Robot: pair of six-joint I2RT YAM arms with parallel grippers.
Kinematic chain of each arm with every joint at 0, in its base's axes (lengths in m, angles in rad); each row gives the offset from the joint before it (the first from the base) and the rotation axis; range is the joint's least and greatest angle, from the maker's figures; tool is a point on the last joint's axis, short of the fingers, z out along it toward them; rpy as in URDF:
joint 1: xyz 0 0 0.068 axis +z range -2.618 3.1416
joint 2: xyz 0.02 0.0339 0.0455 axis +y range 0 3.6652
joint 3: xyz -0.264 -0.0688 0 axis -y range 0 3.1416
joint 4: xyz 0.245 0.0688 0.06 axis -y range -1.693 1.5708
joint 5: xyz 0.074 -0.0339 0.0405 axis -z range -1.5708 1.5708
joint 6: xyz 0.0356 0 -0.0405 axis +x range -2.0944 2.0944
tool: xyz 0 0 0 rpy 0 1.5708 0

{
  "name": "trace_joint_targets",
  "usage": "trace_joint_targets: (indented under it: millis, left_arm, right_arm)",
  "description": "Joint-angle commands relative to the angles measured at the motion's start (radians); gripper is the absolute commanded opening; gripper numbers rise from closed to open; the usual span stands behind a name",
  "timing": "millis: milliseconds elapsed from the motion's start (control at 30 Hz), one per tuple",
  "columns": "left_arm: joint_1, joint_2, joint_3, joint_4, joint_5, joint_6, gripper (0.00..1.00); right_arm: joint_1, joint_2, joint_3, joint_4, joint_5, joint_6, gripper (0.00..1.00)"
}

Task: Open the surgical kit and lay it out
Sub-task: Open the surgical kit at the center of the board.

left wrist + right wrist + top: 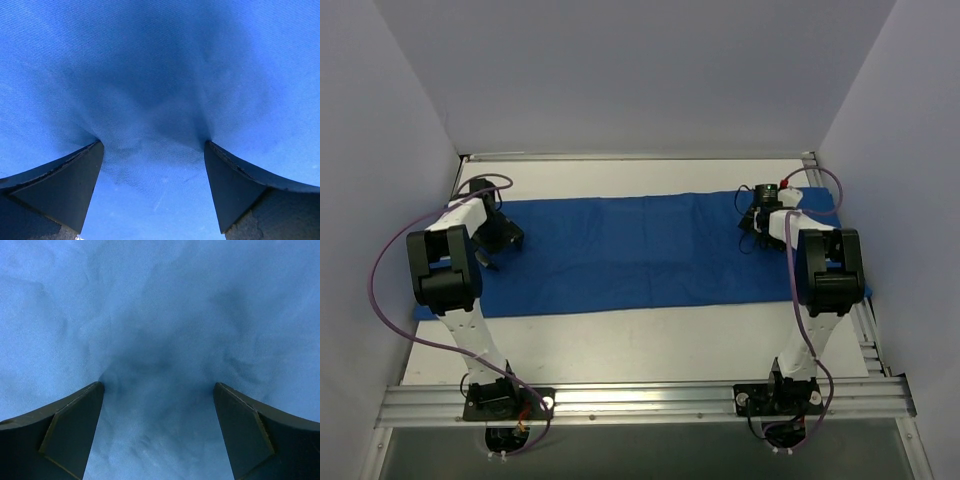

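The blue cloth wrap (630, 250) lies flat as a long strip across the white table. My left gripper (504, 240) is down on its left end. In the left wrist view it (154, 145) is open, fingertips pressed into the cloth (160, 75). My right gripper (752, 224) is down on the cloth's right end. In the right wrist view it (157, 385) is open, both tips on the cloth (160, 305). Neither holds anything. The steel tray, instruments, tweezers and packets are not in view.
The white table (640, 340) shows bare in front of the cloth and in a narrow band behind it. White enclosure walls stand at the back and both sides. An aluminium rail (640, 400) carries the arm bases at the near edge.
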Motion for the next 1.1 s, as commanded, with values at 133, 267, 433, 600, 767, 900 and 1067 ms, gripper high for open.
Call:
trace_joint_targets:
  millis: [133,267,433,600,767,900,1067]
  left_arm:
    - [0.035,0.037,-0.083,-0.049,-0.030,0.013,0.94]
    - [0.037,0.038,-0.078,-0.049,-0.034,0.019,0.94]
    - [0.038,0.051,-0.060,-0.049,-0.044,0.033,0.94]
    - [0.043,0.075,-0.006,-0.055,-0.056,0.042,0.94]
    - [0.046,0.086,0.023,-0.067,-0.048,0.039,0.94]
    - [0.047,0.069,0.038,-0.083,-0.054,0.033,0.94]
    - [0.047,0.039,0.106,-0.113,-0.054,-0.014,0.94]
  right_arm:
    - [-0.069,-0.024,-0.165,-0.285,0.026,0.000,0.86]
    - [-0.098,-0.075,-0.227,-0.294,0.030,0.006,0.86]
    - [-0.122,-0.118,-0.284,-0.294,0.002,0.015,0.86]
    - [-0.130,-0.152,-0.323,-0.299,-0.018,0.032,0.86]
    - [-0.135,-0.196,-0.337,-0.322,-0.012,0.050,0.86]
    - [-0.145,-0.225,-0.347,-0.334,-0.003,0.059,0.86]
    - [-0.149,-0.256,-0.291,-0.360,0.010,0.058,0.86]
